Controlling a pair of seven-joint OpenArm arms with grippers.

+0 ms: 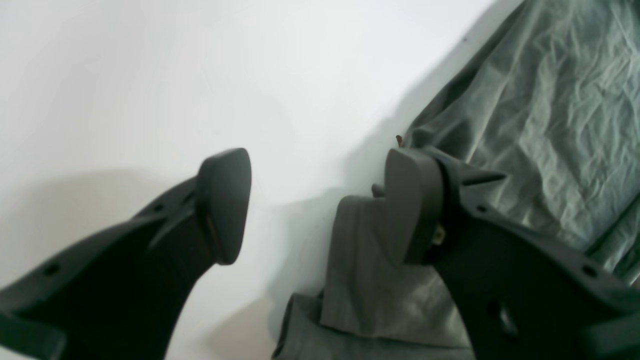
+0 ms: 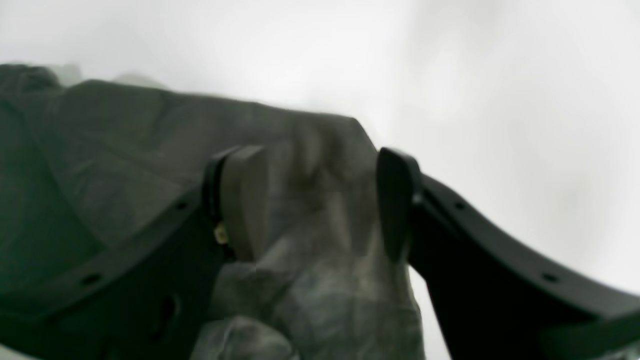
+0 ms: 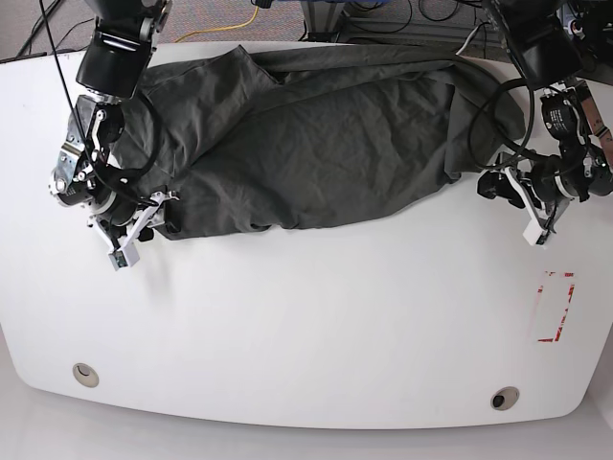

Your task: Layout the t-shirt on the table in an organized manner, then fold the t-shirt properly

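1. One t-shirt (image 3: 316, 144), dark grey-green, plain and creased; we find it spread across the far half of the table (image 3: 316, 326), bunched along its far edge and sides and not yet squared
2. Handling, as we judge it: light, limp cloth that sags, drags and wrinkles; not fragile, and apt to slide on the glossy top
3. Left gripper (image 1: 320, 200): jaws wide apart and holding nothing, one pad over bare table, the other at the cloth's edge, where a folded corner lies beside it
4. Right gripper (image 2: 320, 200): jaws parted, over a flat corner of the cloth; the blurred wrist view does not show us whether the pads touch it
5. Where we would take hold: hem corners or shoulder seams, both arms together, pinching one layer only
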